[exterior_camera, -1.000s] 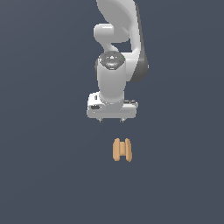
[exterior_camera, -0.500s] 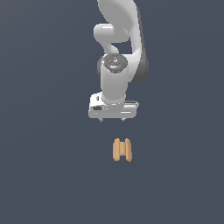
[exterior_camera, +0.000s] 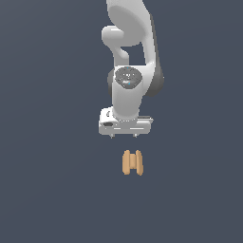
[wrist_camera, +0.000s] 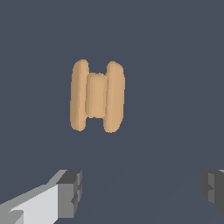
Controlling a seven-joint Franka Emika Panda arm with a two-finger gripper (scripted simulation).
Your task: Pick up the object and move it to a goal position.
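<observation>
The object (exterior_camera: 132, 163) is a small tan-orange spool with two thick rounded ribs and a narrower middle, lying on the dark grey floor. My white gripper (exterior_camera: 123, 136) hangs above and just behind it in the exterior view, not touching it. In the wrist view the object (wrist_camera: 97, 96) lies ahead of my gripper (wrist_camera: 142, 188), whose fingers (wrist_camera: 70, 192) stand wide apart with nothing between them. The gripper is open.
A plain dark grey floor (exterior_camera: 52, 190) runs all around the object. The white arm (exterior_camera: 133, 57) rises behind the gripper toward the top of the exterior view.
The gripper has drifted slightly toward the exterior view's right and a little lower, closer to the object. The object has not moved.
</observation>
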